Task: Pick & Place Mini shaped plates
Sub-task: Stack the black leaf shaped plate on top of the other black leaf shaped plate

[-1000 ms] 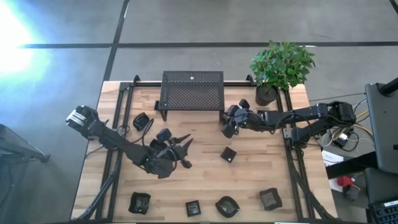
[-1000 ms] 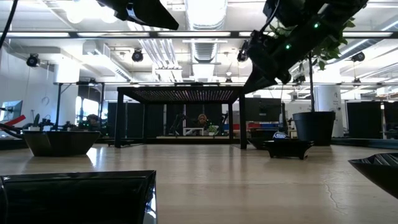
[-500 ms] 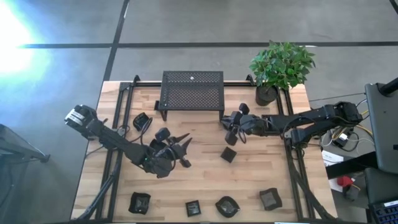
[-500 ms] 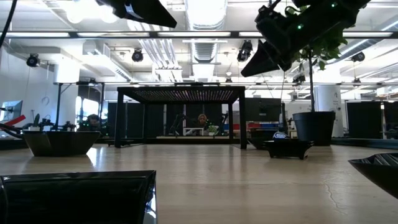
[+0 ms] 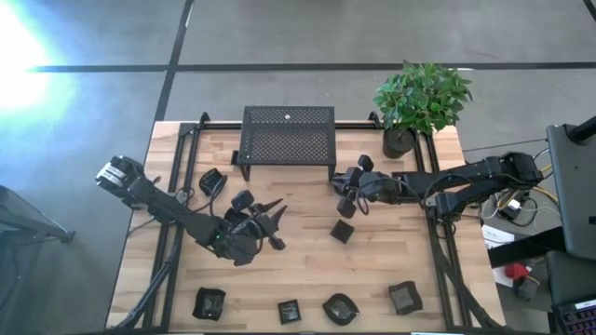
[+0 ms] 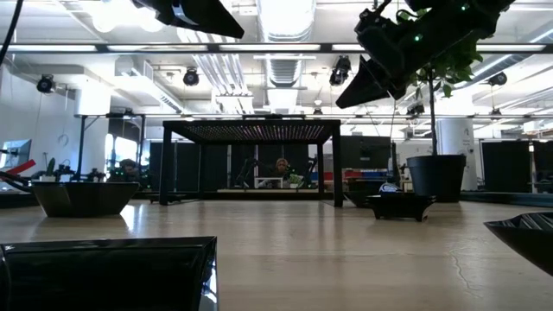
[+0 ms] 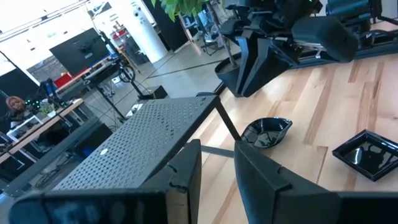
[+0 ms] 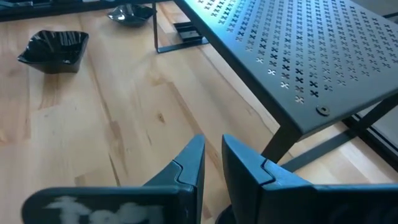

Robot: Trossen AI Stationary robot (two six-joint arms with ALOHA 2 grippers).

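Right end effector (image 5: 345,197) sits mid-frame by the mesh stand (image 5: 288,134), fingers narrow and empty, off to one side of the square mini plate (image 5: 342,231); left end effector (image 5: 270,223) waits over the counter (image 5: 372,270), narrow too

No legible text, label, brand, number or sign appears in any view. A pale blurred marking sits on the dark body at the near edge of the right wrist view, but its characters cannot be read.
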